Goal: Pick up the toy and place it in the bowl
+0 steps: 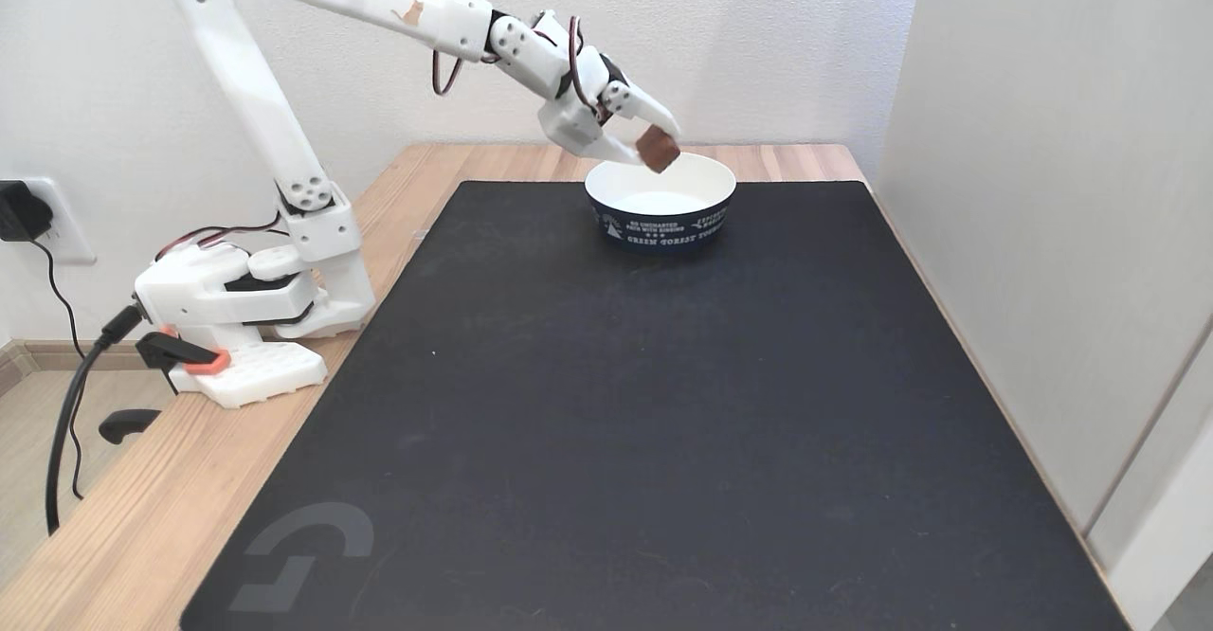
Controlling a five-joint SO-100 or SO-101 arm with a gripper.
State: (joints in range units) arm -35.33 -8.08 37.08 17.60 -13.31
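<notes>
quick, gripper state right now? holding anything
Gripper: jaws closed on the toy, held in the air just above the far rim of the bowl.

On bowl navy outer wall, white print: "GREEN FOREST", then a partly legible word; smaller lines above too small to read, beside tree marks. On black mat near corner: grey logo mark, no letters.

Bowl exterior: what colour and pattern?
Dark navy with small white printed text and tree marks, white inside; the bowl shows best in the fixed view.
</notes>
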